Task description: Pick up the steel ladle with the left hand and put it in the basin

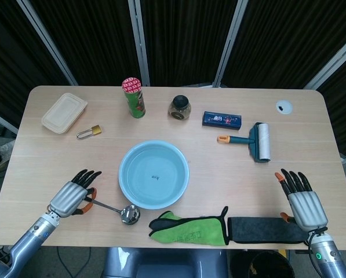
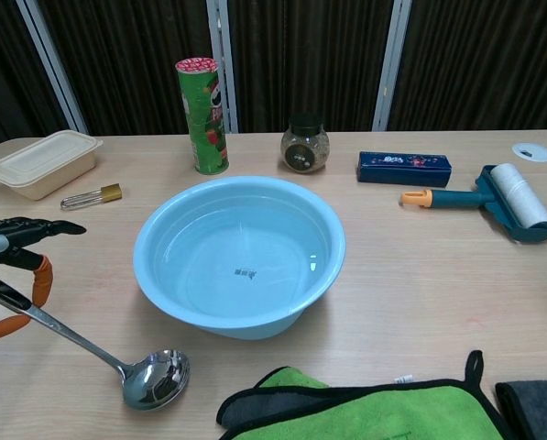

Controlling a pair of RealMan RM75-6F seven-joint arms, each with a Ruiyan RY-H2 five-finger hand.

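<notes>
Chest view: the left hand [image 2: 12,240] is gripping the steel ladle [image 2: 117,364] by its handle, the bowl lying on the worktop [image 2: 420,266] to the hand's right, beside the basin [image 2: 239,257].

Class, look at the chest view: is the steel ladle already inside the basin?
No, the steel ladle lies on the table beside the basin.

The polished steel ladle [image 2: 150,379] looked mirror-glossy, the pale blue plastic basin [image 2: 239,255] smooth, the light wooden table [image 2: 438,275] matt
</notes>
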